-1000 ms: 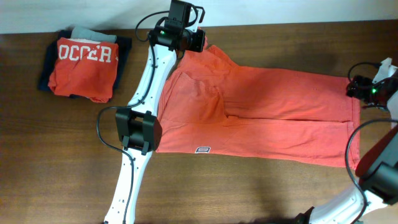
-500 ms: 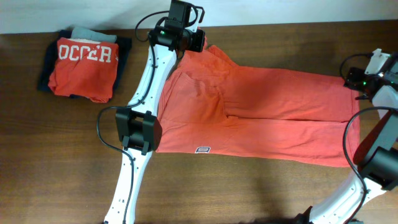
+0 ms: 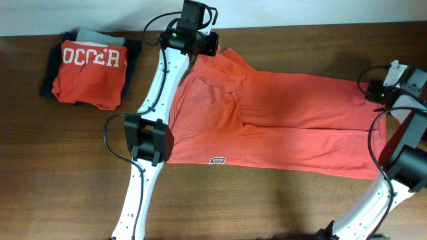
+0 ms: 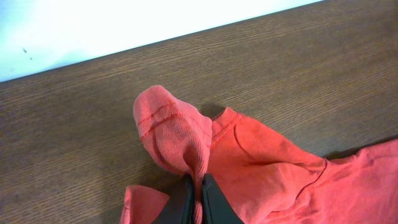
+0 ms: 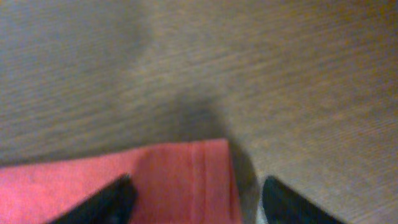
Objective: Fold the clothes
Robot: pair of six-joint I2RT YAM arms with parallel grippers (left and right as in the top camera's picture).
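The clothes are a coral-red T-shirt lying flat and wide across the table, with a small label at its near edge. At the shirt's back left corner my left gripper is shut on a raised fold of the fabric; in the left wrist view the left gripper pinches that fold between its dark fingers. My right gripper hangs over the shirt's far right back corner. In the right wrist view the right gripper stands open, its fingers either side of the hemmed corner.
A stack of folded clothes, a red printed shirt on top, sits at the back left. The left arm runs along the shirt's left edge. The table's back edge meets a white wall just behind the left gripper.
The right gripper has moved left and back over the shirt's right back corner, and its jaws have narrowed. The left gripper and the fold it holds have not moved.
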